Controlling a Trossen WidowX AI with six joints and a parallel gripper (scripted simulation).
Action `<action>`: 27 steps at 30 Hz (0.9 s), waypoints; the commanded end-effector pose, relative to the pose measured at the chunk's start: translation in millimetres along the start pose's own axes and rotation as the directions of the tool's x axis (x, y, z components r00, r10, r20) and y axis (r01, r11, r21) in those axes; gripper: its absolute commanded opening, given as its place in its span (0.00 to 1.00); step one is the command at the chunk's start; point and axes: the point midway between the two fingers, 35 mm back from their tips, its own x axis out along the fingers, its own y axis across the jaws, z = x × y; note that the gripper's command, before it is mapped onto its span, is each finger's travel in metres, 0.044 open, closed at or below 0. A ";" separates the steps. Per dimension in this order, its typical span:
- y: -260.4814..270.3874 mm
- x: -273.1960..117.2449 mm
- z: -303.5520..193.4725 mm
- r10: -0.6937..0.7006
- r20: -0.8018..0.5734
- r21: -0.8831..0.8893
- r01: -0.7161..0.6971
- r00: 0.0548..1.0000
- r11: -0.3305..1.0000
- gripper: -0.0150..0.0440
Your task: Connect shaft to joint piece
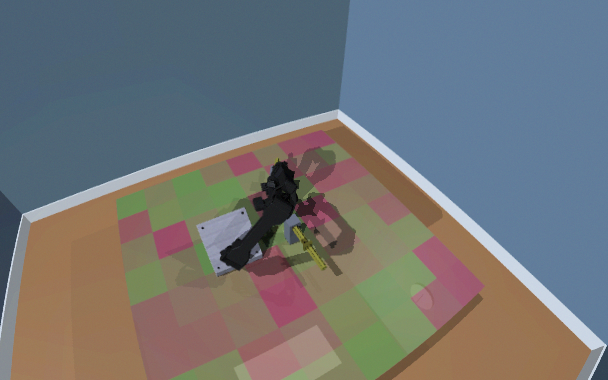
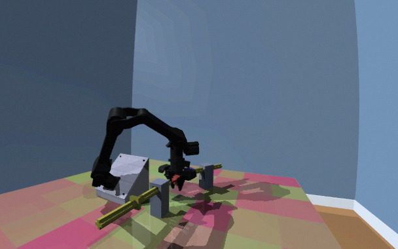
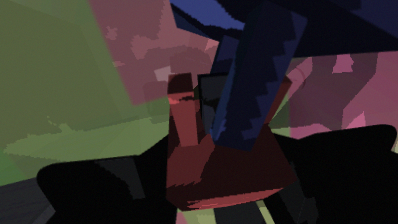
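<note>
My gripper (image 2: 178, 186) (image 3: 206, 129) is shut on the red joint piece (image 2: 175, 179) (image 3: 225, 172), a black finger on each side. The piece hangs by a dark cross from the blue fork (image 3: 260, 80) of the fixed shaft (image 2: 218, 166), which passes through the rear grey block (image 2: 207, 181). The second shaft (image 2: 117, 211) (image 1: 320, 260), yellow with a collar, runs through the front grey block (image 2: 160, 204) (image 1: 292, 232). Its inner end is mostly hidden behind that block and the gripper. Whether the joint piece's opening lines up with it, I cannot tell.
The arm (image 1: 265, 225) (image 2: 162, 126) reaches over from a sloped light base plate (image 1: 224, 232) (image 2: 127, 168) to the left of the blocks. The two grey blocks stand on a pink and green checked mat (image 1: 287, 300) (image 2: 57, 216), on either side of my gripper.
</note>
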 end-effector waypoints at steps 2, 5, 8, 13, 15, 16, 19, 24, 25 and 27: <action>-1.0 -3.1 -1.8 -0.001 -0.075 -0.026 -0.001 0.997 1.000 0.25; -1.7 -5.3 -2.9 -0.004 -0.122 -0.043 -0.001 0.993 0.999 0.25; -2.4 -7.6 -4.0 -0.007 -0.168 -0.058 -0.003 0.986 0.998 0.25; -2.5 -10.3 -5.5 0.000 -0.197 -0.062 -0.013 0.980 0.998 0.25; -2.7 -11.3 -6.0 0.002 -0.209 -0.065 -0.016 0.978 0.998 0.25; -2.6 -11.5 -6.1 0.003 -0.209 -0.064 -0.017 0.978 0.998 0.25; -2.6 -12.3 -6.6 0.008 -0.214 -0.062 -0.021 0.977 0.998 0.25; -2.7 -13.7 -7.3 0.014 -0.224 -0.061 -0.029 0.975 0.998 0.25; -2.6 -13.8 -7.4 0.015 -0.224 -0.060 -0.029 0.975 0.998 0.25; -2.6 -14.0 -7.5 0.016 -0.226 -0.060 -0.031 0.974 0.998 0.25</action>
